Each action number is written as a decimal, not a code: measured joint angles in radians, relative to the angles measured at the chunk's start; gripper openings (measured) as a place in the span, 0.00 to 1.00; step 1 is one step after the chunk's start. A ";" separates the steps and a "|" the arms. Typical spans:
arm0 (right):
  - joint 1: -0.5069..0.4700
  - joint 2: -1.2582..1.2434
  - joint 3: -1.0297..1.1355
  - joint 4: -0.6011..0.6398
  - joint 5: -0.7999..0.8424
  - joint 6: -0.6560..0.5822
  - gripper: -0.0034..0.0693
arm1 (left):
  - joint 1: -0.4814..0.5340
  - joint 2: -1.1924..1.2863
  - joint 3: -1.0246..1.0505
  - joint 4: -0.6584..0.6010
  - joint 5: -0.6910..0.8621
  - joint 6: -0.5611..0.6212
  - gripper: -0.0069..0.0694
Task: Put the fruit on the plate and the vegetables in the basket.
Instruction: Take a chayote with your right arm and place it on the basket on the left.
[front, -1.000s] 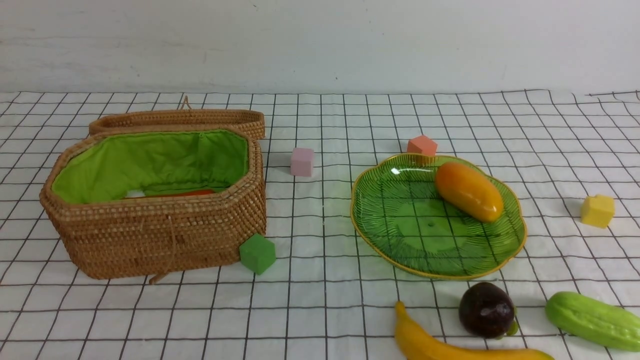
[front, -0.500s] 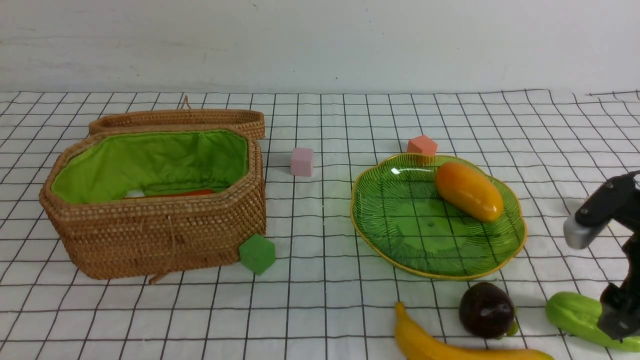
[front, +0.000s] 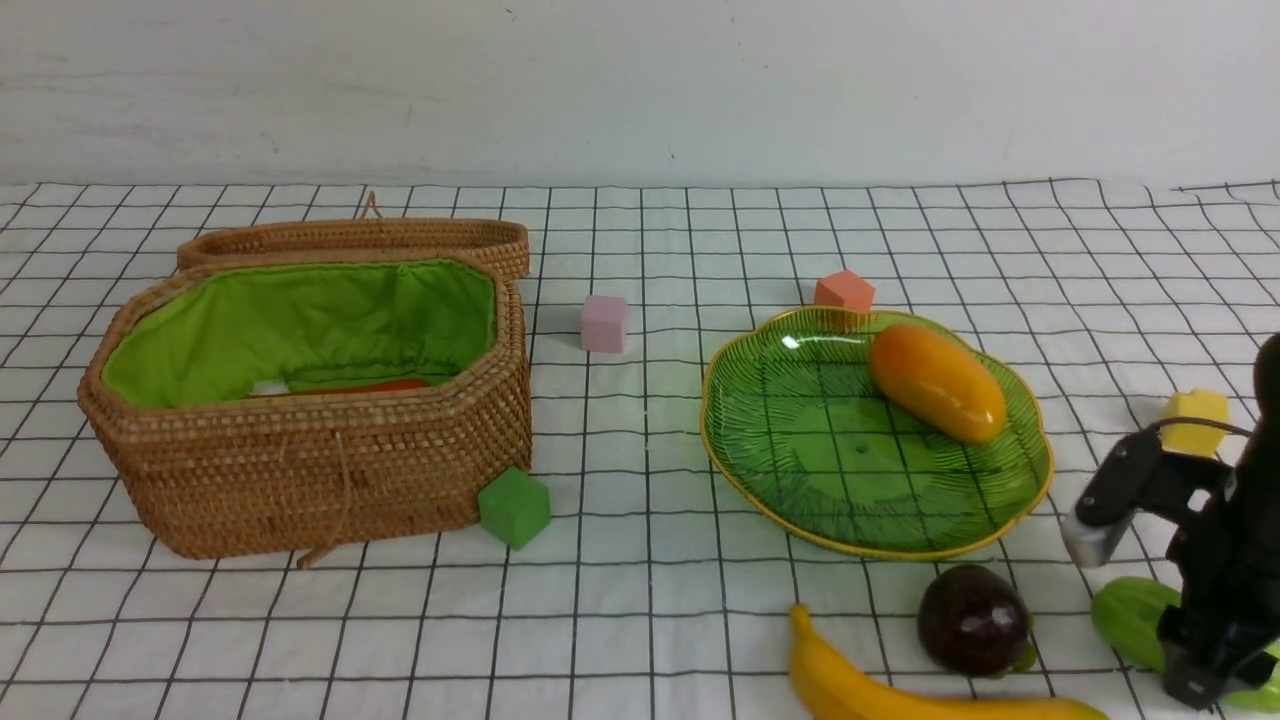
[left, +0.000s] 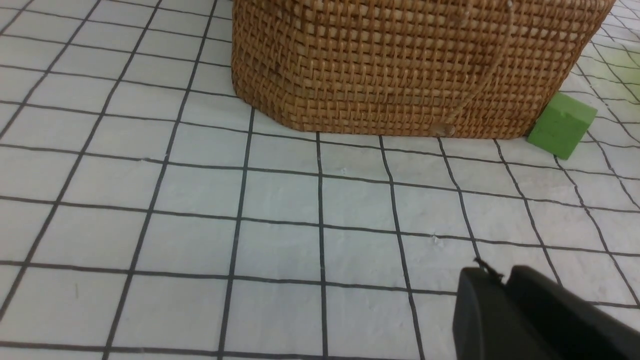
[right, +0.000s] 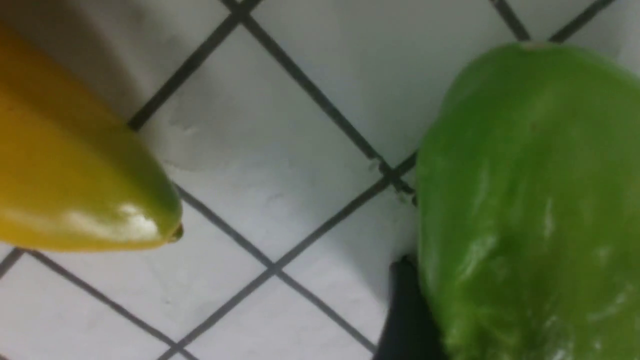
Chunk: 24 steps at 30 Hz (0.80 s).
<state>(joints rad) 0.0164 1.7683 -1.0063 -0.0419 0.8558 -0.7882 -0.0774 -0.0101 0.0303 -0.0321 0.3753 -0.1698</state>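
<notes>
- While the right gripper (front: 1197, 685) hangs low at the near right corner of the checked cloth (front: 640, 600), it sits right down on the bumpy green gourd (front: 1125, 615), which lies on the cloth there.
- Seen from that wrist, one dark finger (right: 407, 310) lies against the gourd's side. The other is hidden, so I cannot tell whether the gourd is clamped or only straddled.
- Along the near edge lies the banana (front: 880, 690), just left of the gourd, its tip close to it but apart.
- Between the banana and the near rim of the plate (front: 800, 480) sits the dark purple fruit (front: 973, 620), on the cloth and off the glass.
- On the plate, toward its far right side, lies the mango (front: 937, 383).
- Over on the left the basket (front: 320, 470) stands open, its lid (front: 360, 238) lying just behind it.
- Down against the green lining a red strip and a white speck show, probably the chili (front: 385, 386) and the radish (front: 268, 386), though the wall hides most of both.
- Only its own wrist view shows the left gripper (left: 502, 285), low over bare cloth in front of the basket. Its fingers are pressed together and hold nothing.
- A green cube (front: 514, 507) sits at the basket's near right corner.
- A pink cube (front: 604, 323) stands between basket and plate, farther back.
- An orange cube (front: 845, 291) sits just behind the plate, and a yellow cube (front: 1195, 420) peeks out behind the right arm.
</notes>
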 joint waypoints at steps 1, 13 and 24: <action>0.000 0.006 -0.019 0.014 0.020 0.000 0.67 | 0.000 0.000 0.000 0.000 0.000 0.000 0.17; 0.103 -0.097 -0.455 0.510 0.240 -0.010 0.67 | 0.000 0.000 0.000 0.000 0.001 0.000 0.19; 0.538 0.160 -0.897 0.861 -0.124 -0.004 0.67 | 0.000 0.000 0.000 0.000 0.001 0.000 0.21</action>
<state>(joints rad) 0.5548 1.9280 -1.9029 0.8188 0.7315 -0.7920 -0.0774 -0.0101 0.0303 -0.0321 0.3760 -0.1698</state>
